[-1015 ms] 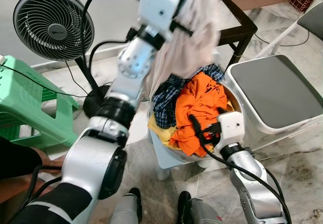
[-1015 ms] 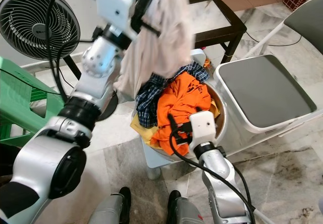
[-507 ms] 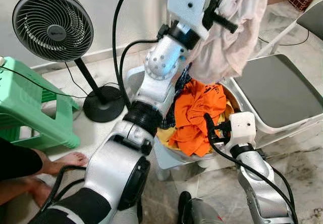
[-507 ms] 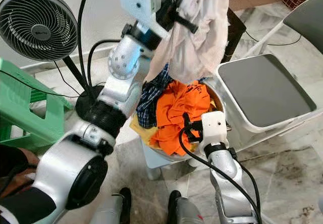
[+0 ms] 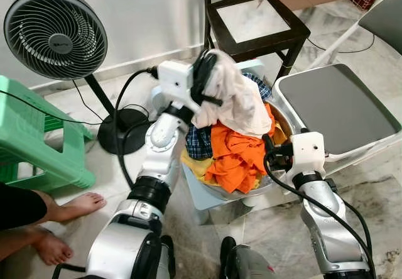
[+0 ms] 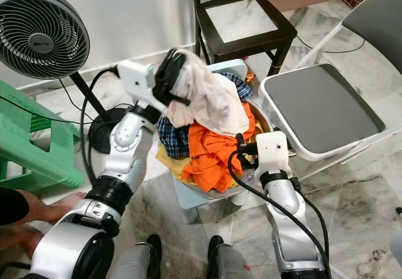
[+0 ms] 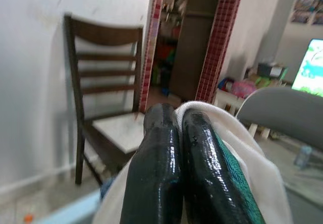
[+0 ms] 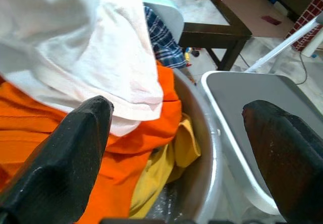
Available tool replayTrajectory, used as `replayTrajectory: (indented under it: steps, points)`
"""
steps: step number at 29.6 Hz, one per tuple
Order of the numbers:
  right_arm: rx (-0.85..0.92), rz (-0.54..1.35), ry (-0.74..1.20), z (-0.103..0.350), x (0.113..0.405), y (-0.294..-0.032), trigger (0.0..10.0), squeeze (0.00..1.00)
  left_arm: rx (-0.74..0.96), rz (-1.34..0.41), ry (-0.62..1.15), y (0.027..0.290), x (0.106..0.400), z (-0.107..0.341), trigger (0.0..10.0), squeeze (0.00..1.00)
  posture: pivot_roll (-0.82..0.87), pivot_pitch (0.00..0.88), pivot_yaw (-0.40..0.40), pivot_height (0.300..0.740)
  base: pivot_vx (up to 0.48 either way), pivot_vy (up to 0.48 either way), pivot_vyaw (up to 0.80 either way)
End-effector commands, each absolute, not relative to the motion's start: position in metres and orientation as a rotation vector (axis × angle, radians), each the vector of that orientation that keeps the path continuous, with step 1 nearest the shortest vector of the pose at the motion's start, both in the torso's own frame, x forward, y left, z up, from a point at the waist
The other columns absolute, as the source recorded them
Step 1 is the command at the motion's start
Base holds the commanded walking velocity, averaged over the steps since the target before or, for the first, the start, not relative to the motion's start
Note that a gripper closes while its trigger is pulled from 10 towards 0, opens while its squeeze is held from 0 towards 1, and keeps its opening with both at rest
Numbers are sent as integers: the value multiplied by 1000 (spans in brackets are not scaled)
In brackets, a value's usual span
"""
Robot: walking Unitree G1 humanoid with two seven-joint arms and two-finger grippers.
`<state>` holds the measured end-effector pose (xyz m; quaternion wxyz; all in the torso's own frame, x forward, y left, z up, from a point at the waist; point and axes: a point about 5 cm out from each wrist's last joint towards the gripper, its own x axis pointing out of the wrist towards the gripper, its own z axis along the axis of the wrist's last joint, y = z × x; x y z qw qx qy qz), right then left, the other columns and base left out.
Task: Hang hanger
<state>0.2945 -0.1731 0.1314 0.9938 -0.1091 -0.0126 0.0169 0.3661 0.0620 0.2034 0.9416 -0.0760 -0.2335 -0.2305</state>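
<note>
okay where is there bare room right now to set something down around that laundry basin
Bare patches: the dark chair's seat behind the basin, and the grey folding chair's seat beside the right gripper. Crowded: the basin itself, heaped with orange cloth, white garment held by the left gripper.

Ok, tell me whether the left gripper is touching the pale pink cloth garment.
Touching. In the left wrist view the left gripper has its black fingers shut together with the pale pink cloth garment wrapped against them.
</note>
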Motion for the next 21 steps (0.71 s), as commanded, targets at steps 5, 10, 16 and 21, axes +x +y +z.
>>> replayTrajectory:
  steps: [5,10,16,21]
  points:
    - [-221,38,-1,126,294,-172,10000,0,-157,-480,-240,65,359,153,0,0,78,294,-15,740,0,0,0]
    - [-221,41,-4,126,295,-171,10000,0,-162,-502,-81,69,350,121,10000,1000,83,290,-13,740,0,0,0]
    - [-221,47,-8,126,296,-168,10000,0,-154,-546,-14,69,341,109,10000,1000,85,288,-12,740,0,0,0]
    - [-225,52,-11,126,296,-166,10000,0,-76,-635,-96,69,328,122,10000,1000,92,290,-12,740,0,0,0]
